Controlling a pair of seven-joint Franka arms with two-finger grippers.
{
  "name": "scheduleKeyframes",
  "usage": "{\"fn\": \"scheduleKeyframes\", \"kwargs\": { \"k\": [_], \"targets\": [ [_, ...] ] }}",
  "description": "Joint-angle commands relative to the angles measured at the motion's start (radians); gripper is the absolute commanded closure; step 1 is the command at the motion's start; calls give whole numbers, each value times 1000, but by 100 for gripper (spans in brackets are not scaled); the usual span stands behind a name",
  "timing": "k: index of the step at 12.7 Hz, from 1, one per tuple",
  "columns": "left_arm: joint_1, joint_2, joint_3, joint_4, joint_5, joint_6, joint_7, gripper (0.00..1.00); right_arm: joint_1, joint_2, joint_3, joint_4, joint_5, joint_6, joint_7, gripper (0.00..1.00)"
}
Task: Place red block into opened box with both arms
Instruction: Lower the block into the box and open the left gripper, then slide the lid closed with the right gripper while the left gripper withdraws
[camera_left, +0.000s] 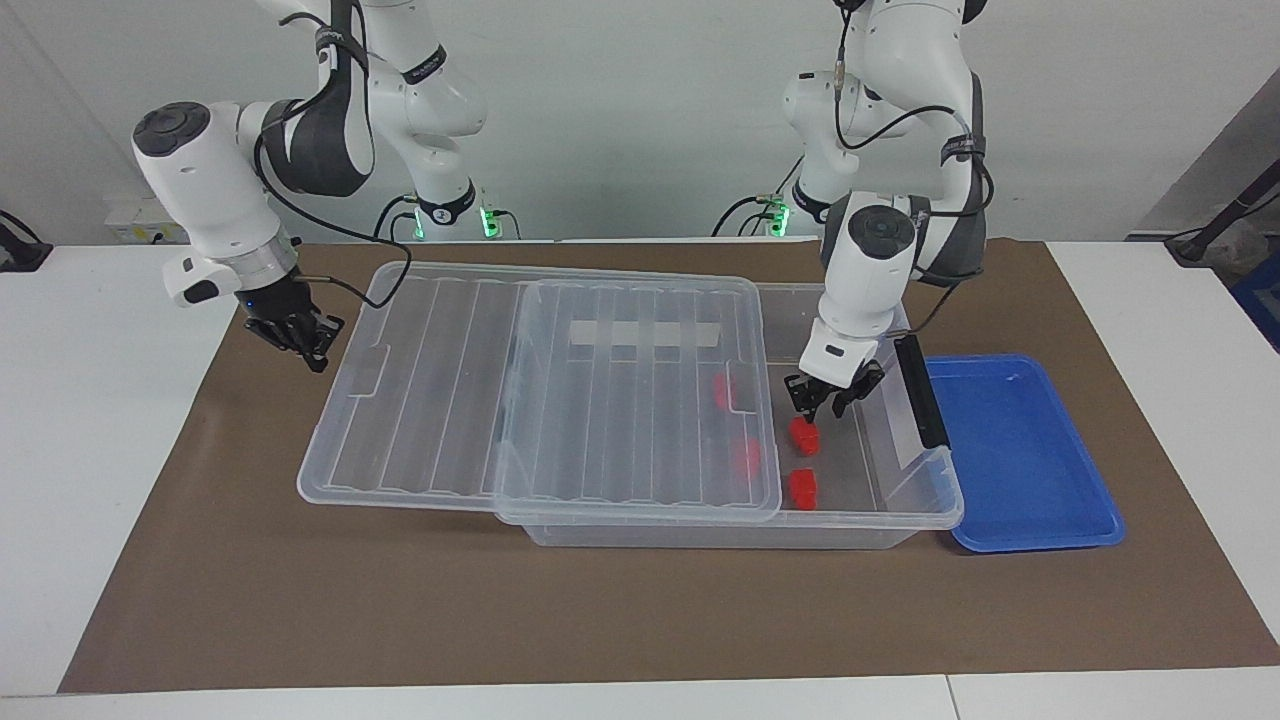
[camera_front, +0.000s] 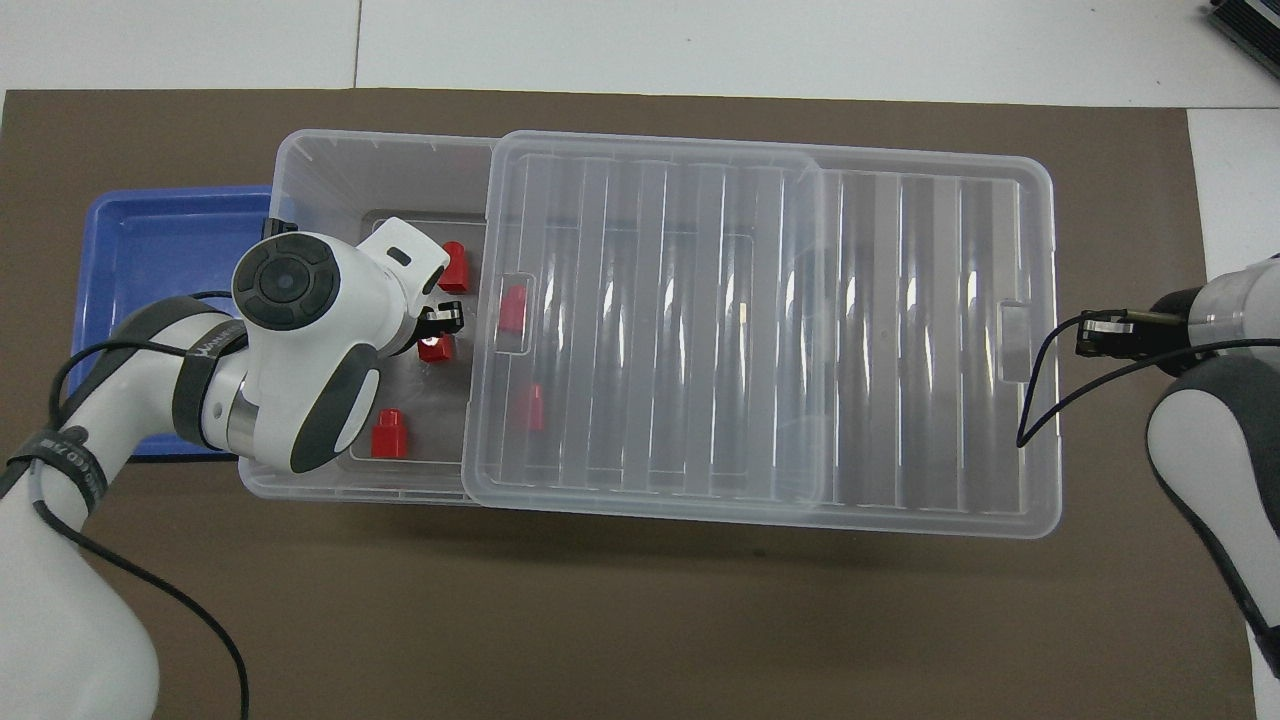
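I see the red block (camera_left: 803, 436) on the box (camera_left: 900, 515) floor, right of centre, its long axis unclear. From above, my left arm partly hides it. My left gripper (camera_left: 824, 402) hangs just above it, fingers slightly apart, holding nothing. My right gripper (camera_left: 300, 340) waits closed at the lid's (camera_left: 540, 400) left edge.

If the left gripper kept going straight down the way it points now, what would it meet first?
Probably the red block lying on the floor of the box just under the left gripper, whose fingers stand apart above it. Depth is unclear, so the fingertips might straddle it and reach the floor instead.
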Motion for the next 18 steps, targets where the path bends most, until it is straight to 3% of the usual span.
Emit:
{"fn": "scheduleKeyframes", "kwargs": {
  "k": [1, 2, 5, 7, 9, 18],
  "targets": [
    [7, -46, 11, 82, 13, -169, 15, 51, 29, -4, 10, -7, 24, 17, -9, 100],
    [26, -50, 11, 140, 13, -257, 67, 47, 38, -4, 11, -7, 23, 14, -8, 100],
    [150, -82, 17, 266, 5, -441, 307, 0, 101, -4, 11, -5, 24, 11, -12, 100],
    [279, -169, 21, 251, -63, -475, 522, 0, 167, -4, 11, -7, 26, 13, 11, 100],
    [368, -198, 21, 251, -94, -503, 685, 0, 210, -8, 13, -7, 27, 11, 31, 100],
    [359, -212, 15, 221, -93, -472, 710, 0, 331, -6, 15, -7, 147, 20, 31, 100]
  ]
}}
